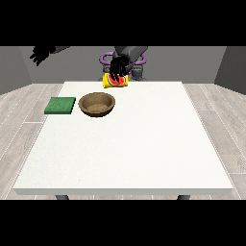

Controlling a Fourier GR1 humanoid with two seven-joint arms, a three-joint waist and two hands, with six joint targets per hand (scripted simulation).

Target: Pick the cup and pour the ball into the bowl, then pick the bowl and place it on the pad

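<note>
In the front view you have 1 yellow cup with a red patch (116,81) held on its side in the air above the far part of the large white desk (129,149), its long axis running across the view from left to right; which end is the mouth you cannot tell. The black robot hand nearer the view's right (118,67) comes down over the cup with its fingers curled round it. The cup is just beyond the round brown wooden bowl (97,104), apart from it. Left of the bowl, near but not touching, lies the flat green square pad (60,105). The ball does not show. The other robot hand at the view's upper left (41,54) hangs off the desk, fingers spread. Around the desk you see pale grey plank flooring (19,113) and plain grey walls (84,62).
</note>
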